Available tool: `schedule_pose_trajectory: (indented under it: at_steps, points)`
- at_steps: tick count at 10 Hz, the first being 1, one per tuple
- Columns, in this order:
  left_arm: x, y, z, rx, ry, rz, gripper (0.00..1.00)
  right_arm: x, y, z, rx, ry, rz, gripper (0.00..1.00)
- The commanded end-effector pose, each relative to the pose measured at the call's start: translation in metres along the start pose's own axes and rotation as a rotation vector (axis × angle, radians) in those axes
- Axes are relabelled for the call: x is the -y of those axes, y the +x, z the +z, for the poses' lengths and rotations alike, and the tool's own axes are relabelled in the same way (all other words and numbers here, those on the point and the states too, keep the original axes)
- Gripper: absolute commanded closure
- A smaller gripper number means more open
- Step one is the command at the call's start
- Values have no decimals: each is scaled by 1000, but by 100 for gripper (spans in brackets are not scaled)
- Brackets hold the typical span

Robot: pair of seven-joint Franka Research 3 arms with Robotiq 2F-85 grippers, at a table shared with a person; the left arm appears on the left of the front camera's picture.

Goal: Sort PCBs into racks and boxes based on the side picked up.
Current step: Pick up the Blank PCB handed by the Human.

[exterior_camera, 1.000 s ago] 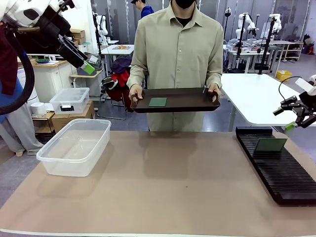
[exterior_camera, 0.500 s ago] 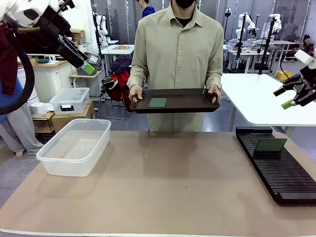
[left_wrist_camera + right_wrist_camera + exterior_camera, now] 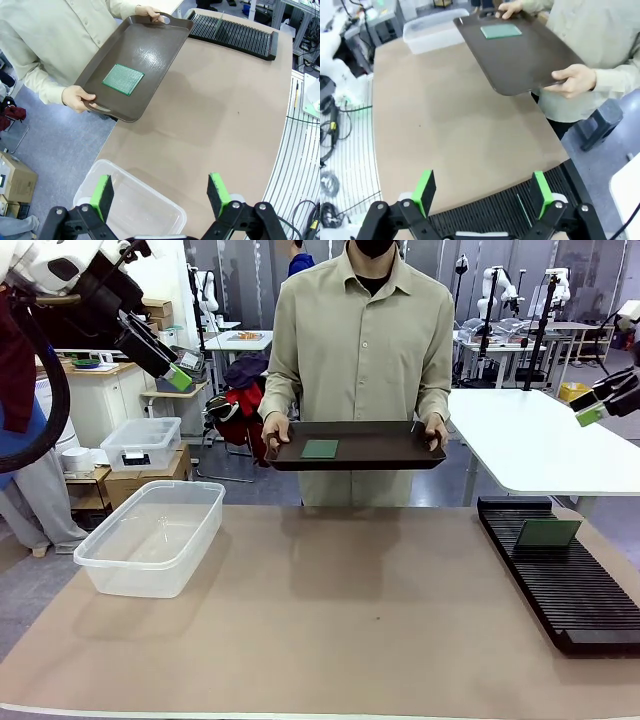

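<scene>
PCB number one [image 3: 547, 532] stands on edge, tilted, in a slot near the far end of the rack [image 3: 575, 590]. PCB number two [image 3: 320, 448] lies flat on the tray [image 3: 385, 440].

Now from close in. My left gripper [image 3: 161, 190] sits at the bottom of my left wrist view, green pads spread wide with nothing between them. My right gripper [image 3: 482, 189] looks the same at the bottom of my right wrist view: fingers apart and empty, with the rack's ribs just beyond them.

In the front view the brown table [image 3: 350, 630] takes the lower half. On it, at the left, sits the clear box [image 3: 135, 575], open-topped. At the right edge the black rack runs away from the camera, its green board in the upper part of it. Up high, my left arm hangs in the upper left corner and my right one pokes in at the upper right edge, both well above the table.

Farther back, at frame centre, a person holds the dark tray level at the table's far side, one hand [image 3: 275, 428] on its left handle, other hand [image 3: 433, 427] on its right. The green board rests left of the tray's middle, touching neither hand.
</scene>
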State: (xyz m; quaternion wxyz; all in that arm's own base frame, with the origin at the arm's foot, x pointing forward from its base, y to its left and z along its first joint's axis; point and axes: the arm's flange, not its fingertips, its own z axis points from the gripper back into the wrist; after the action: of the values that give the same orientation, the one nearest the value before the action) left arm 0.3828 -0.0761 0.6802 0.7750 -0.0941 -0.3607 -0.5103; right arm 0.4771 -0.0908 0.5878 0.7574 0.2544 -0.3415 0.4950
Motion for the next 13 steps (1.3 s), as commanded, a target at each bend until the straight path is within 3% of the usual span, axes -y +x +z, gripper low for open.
schedule_pose_trajectory:
  at_steps: [1,2,5,7,9,13]
  points:
    - [0,-1,0,-8,5,1,0,-14,1,-16,-77,36,111,0]
    - [0,-1,0,-8,5,1,0,0,0,0,0,0,0,0]
    - [0,-1,0,-8,5,1,0,-4,5,-8,-30,31,-19,0]
    - [0,-1,0,-8,5,1,0,-3,9,-7,-41,-27,-61,0]
    - [0,-1,0,-8,5,1,0,-3,12,-7,15,-146,-80,0]
    - [0,-1,0,-8,5,1,0,2,10,3,-19,-241,-112,0]
